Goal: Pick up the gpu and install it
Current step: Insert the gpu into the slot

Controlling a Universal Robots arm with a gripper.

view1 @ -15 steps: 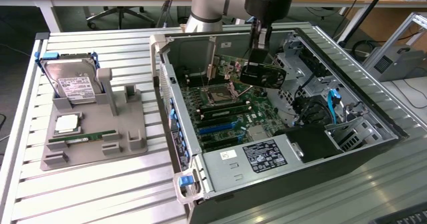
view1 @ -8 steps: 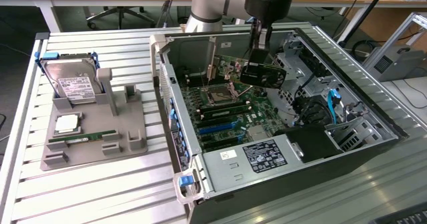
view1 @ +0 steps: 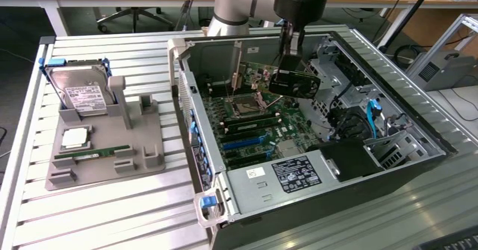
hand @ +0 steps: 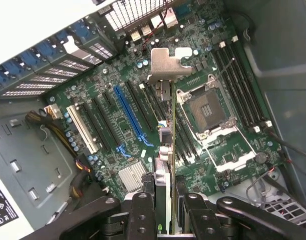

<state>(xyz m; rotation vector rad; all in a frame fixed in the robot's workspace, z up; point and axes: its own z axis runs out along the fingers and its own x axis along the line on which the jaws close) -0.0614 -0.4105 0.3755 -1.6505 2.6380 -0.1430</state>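
Green board edge-on with a silver end bracket: my jaws (hand: 165, 210) grip the gpu (view1: 295, 83) from both sides. It hangs tilted over the motherboard (hand: 142, 110) inside the open computer case (view1: 418, 121).

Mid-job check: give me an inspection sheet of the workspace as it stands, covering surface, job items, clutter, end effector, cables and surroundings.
Surface: slatted metal table carrying an open computer case and a grey parts holder.
Job's things: gpu held on edge above the motherboard, silver bracket leading, not seated.
Clutter: hard drive, RAM stick and a CPU in the holder.
Grippers: end effector shut on the gpu's edge.
Cables: blue cable and black leads inside the case.
Surroundings: wooden benches and an office chair behind.
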